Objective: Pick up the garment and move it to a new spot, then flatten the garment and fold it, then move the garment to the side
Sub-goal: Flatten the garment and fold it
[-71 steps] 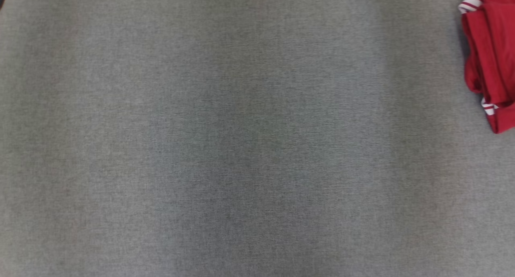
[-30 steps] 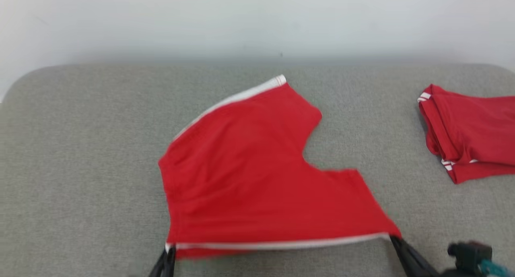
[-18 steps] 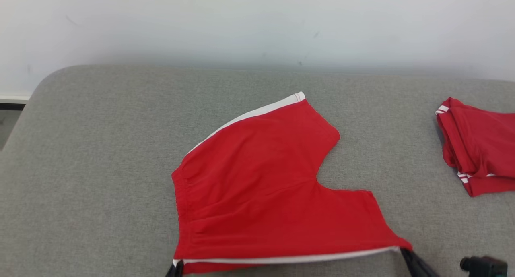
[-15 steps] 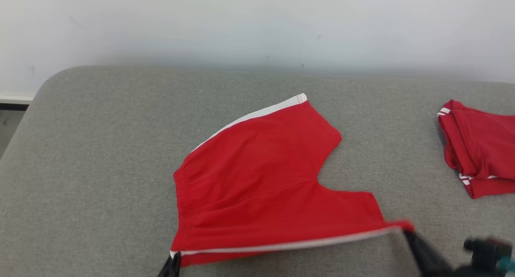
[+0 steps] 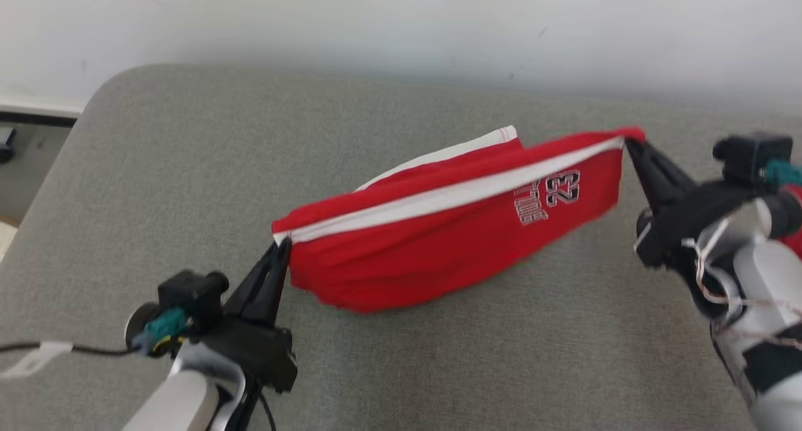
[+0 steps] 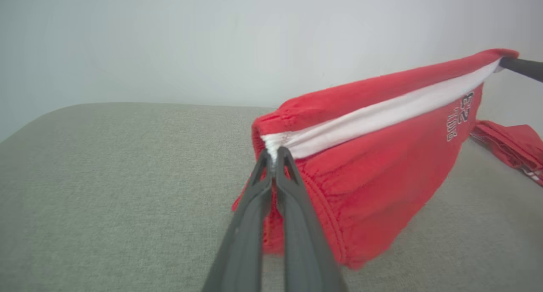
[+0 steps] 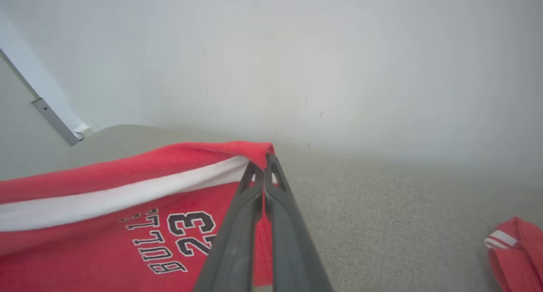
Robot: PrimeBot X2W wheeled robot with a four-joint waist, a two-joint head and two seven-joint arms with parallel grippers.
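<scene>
Shorts (image 5: pixel 438 262) are hanging between left gripper (image 5: pixel 282 243) and right gripper (image 5: pixel 627 143), jaws clenching the striped edge's (image 5: pixel 451 196) ends; both ends should be travelling level and taut.

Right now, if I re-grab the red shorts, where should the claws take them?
By the two ends of the white stripe, where they hold now: left claw on the waistband corner, right claw on the leg-hem corner, each from its outer side. That edge is taut; the shorts sag below.
</scene>
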